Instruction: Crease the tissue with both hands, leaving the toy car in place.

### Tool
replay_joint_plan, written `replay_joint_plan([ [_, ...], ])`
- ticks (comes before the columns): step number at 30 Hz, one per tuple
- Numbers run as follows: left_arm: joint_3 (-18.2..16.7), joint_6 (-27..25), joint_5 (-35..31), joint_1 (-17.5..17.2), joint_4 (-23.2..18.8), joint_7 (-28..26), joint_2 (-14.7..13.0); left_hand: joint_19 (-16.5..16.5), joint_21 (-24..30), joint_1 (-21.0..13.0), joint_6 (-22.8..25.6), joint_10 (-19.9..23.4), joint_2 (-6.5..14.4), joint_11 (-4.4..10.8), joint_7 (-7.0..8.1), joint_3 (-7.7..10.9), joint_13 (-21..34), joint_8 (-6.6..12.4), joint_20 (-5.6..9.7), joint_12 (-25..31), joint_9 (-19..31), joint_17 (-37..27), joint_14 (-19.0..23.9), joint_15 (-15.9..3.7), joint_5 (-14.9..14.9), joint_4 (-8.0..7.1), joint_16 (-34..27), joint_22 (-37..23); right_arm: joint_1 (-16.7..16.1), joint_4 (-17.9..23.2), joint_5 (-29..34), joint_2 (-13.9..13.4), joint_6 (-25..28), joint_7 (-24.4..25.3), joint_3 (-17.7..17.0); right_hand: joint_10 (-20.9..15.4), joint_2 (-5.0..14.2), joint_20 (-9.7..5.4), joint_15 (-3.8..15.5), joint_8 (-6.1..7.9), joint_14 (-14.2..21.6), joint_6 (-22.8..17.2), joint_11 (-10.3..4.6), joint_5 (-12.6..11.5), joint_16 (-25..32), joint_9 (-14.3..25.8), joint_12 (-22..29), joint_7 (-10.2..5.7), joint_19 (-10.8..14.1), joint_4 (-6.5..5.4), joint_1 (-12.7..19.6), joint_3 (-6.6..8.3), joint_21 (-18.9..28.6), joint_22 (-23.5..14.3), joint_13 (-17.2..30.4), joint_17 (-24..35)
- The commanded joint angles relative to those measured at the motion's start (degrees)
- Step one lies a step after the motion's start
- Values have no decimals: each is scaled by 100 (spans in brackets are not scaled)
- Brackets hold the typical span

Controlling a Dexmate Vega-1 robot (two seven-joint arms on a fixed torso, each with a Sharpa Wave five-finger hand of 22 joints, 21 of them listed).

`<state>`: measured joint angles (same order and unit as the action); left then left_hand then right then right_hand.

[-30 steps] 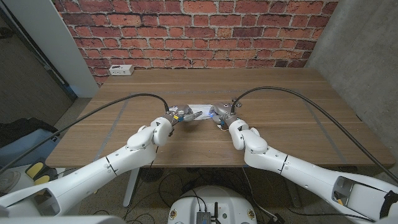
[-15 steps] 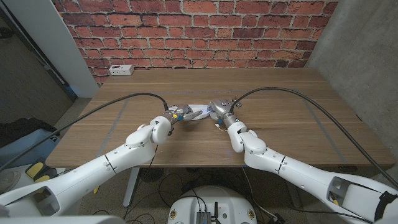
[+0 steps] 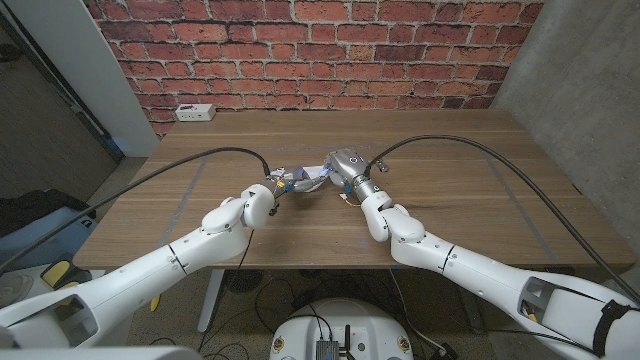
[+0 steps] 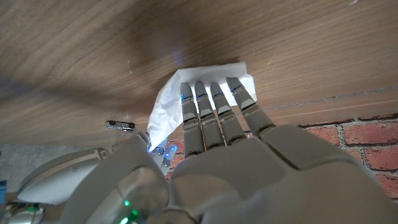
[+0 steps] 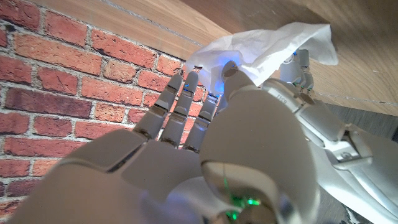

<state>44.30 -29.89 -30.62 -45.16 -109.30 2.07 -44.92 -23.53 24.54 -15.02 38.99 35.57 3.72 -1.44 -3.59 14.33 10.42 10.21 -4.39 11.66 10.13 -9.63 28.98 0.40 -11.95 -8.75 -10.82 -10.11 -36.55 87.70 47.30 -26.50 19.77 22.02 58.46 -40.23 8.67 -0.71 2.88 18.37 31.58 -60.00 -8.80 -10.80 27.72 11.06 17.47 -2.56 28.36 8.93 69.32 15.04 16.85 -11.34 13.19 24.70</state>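
- My left hand [image 3: 283, 185] is at the middle of the wooden table [image 3: 450, 200]; in the left wrist view its fingers [image 4: 214, 106] lie side by side on the white tissue [image 4: 171, 102], and the sheet rises toward the thumb, so I read it as holding the tissue.
- My right hand [image 3: 345, 170] sits just across from it, the two nearly touching; in the right wrist view the tissue [image 5: 267, 53] drapes over the thumb with the fingers [image 5: 180, 106] stretched out beside it. It has hold of the sheet too.
- Between the two hands in the head view, the tissue [image 3: 312, 177] is lifted and bunched, a small white peak over the table's centre.
- I cannot make out the toy car in any of my views.
- Further out, a white power strip [image 3: 194, 112] lies at the table's far left corner, below the brick wall [image 3: 320, 50].
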Motion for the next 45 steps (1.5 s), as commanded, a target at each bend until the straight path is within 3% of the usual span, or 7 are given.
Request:
replay_joint_plan([
  [1, 20, 124, 97, 57, 97, 18, -7, -68, -23, 44, 26, 49, -12, 14, -6, -35, 11, 55, 11, 6, 1, -15, 39, -12, -57, 17, 11, -16, 218, -319, 14, 156, -421, 81, 88, -1, -13, 19, 1005, -16, -21, -27, -43, 12, -40, 32, -24, -25, 45, -14, 41, 14, 26, -14, 15, -2],
  [22, -18, 141, 133, -21, -17, -38, -63, -99, -91, 153, 210, 78, -69, 10, -39, -108, 12, 101, -3, -5, 2, -14, 58, -3, -80, 53, 21, -16, 541, -915, -171, 426, -968, 154, 218, -12, -17, 9, 1001, -53, -1, -31, -47, 20, -54, 36, -48, -51, 42, -41, 14, 0, 47, -16, 26, 31],
  [29, -166, 121, 7, -276, -261, -476, -143, -149, -139, 218, 72, 82, -50, 148, 115, -131, 21, 36, -370, -13, 4, -22, 233, 143, -103, 86, -22, -35, 568, -906, -112, 381, -939, 41, 289, -21, -19, 16, 1013, -47, 4, -77, -40, 20, -50, 36, -51, -58, 44, -41, 15, -6, 55, -16, 31, 49],
  [34, -249, 38, -267, -500, -369, -1012, -120, -386, -99, 193, 93, 252, 4, 200, 235, -96, 34, 61, -611, 40, 7, -26, 435, 71, -107, 149, -62, -52, 573, -868, -55, 352, -899, -25, 323, -39, -20, 18, 1012, -46, 2, -104, -17, 20, -60, 36, -48, -58, 44, -37, 21, -3, 60, -17, 34, 52],
  [40, -354, 85, -246, -616, -340, -1209, -78, -673, -38, 43, 111, 328, 94, 284, 270, 14, 45, 65, -683, 44, 11, -23, 572, -6, -97, 268, -61, -57, 580, -808, 19, 326, -857, -98, 352, -74, -37, 20, 1018, -45, 0, -141, -59, 17, -76, 34, -42, -44, 47, -20, 41, -1, 67, -17, 33, 52],
  [45, -472, 401, -323, -830, -306, -1794, -95, -712, -54, -47, 140, 386, 133, 297, 266, 79, 51, 78, -699, 55, 13, -22, 707, -35, -81, 338, -81, -57, 535, -613, 106, 269, -642, -229, 324, -87, -58, 28, 1019, -38, 0, -196, -50, 14, -89, 32, -43, -39, 46, -9, 50, -5, 72, -16, 34, 54],
])
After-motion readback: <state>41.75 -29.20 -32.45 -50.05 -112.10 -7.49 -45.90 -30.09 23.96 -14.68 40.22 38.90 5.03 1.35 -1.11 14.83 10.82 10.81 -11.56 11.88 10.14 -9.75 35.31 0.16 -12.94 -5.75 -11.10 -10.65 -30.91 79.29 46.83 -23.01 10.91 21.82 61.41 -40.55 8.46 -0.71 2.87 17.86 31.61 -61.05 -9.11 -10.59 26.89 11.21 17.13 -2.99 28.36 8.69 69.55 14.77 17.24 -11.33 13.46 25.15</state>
